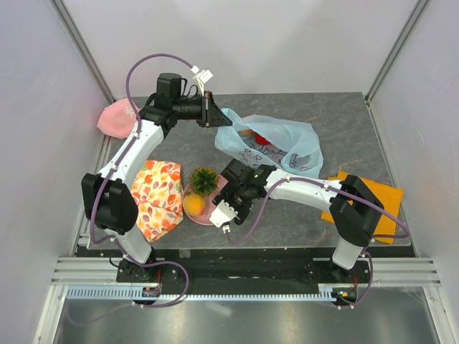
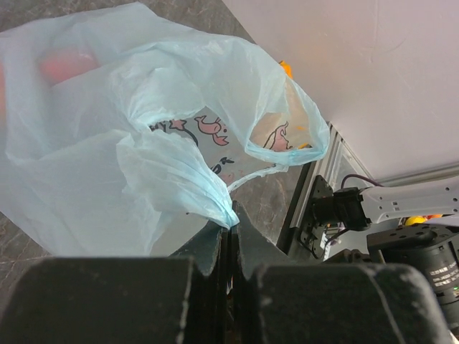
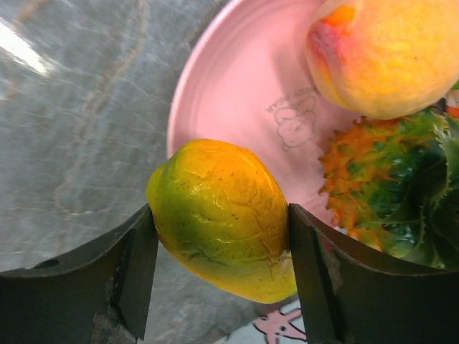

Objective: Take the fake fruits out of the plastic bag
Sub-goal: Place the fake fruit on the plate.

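We note right gripper (image 3: 219,247) jaws pinching mango (image 3: 222,208) across its width, long axis slanting, pink plate (image 3: 237,93) rim just beneath; left gripper (image 2: 229,236) jaws pressed together on plastic bag (image 2: 93,143) edge, red fruit (image 1: 262,139) inside bag

The pink plate (image 3: 237,93) is crowded: pineapple (image 3: 380,186) and peach (image 3: 387,50) fill one side, and the mango (image 3: 222,215) clamped in the right gripper (image 3: 222,215) hangs at its rim, bare plate showing only between them; the floral cloth (image 1: 158,197) lies just beside the plate; the plastic bag (image 1: 276,143), pinched by the left gripper (image 2: 229,229), spreads across the middle; bare surface (image 1: 344,118) lies open beyond it toward the far right corner; the orange cloth (image 1: 380,193) covers the near right.
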Tool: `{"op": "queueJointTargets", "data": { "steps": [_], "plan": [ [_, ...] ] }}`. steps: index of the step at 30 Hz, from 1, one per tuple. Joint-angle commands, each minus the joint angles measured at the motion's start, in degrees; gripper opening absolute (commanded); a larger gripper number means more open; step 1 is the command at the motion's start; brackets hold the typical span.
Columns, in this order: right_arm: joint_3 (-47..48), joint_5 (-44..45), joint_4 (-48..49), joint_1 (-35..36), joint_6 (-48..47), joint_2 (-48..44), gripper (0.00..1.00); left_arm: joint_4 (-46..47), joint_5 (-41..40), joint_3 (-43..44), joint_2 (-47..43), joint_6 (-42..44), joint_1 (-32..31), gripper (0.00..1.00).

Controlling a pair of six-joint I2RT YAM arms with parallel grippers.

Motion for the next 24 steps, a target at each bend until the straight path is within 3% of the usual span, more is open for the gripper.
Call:
{"op": "queueJointTargets", "data": {
  "steps": [1, 12, 14, 24],
  "plan": [
    [-2.73, 3.53, 7.0, 0.23, -3.61, -0.23, 0.74, 2.12, 1.65, -0.57, -2.76, -1.64, -0.04, 0.02],
    [-3.96, 6.52, 8.51, 0.15, 2.7, -5.32, 0.87, 3.44, 2.62, -0.66, -1.97, -3.31, -0.04, 0.02],
    [-3.79, 6.35, 8.51, 0.15, 4.38, -6.55, 0.98, 3.61, 2.62, -0.57, -2.06, -3.57, -0.04, 0.02],
    [3.75, 5.56, 0.61, -3.53, 17.99, -21.58, 0.98, 3.96, 2.71, -0.93, -2.41, -4.36, -0.12, 0.02]
  ]
}}
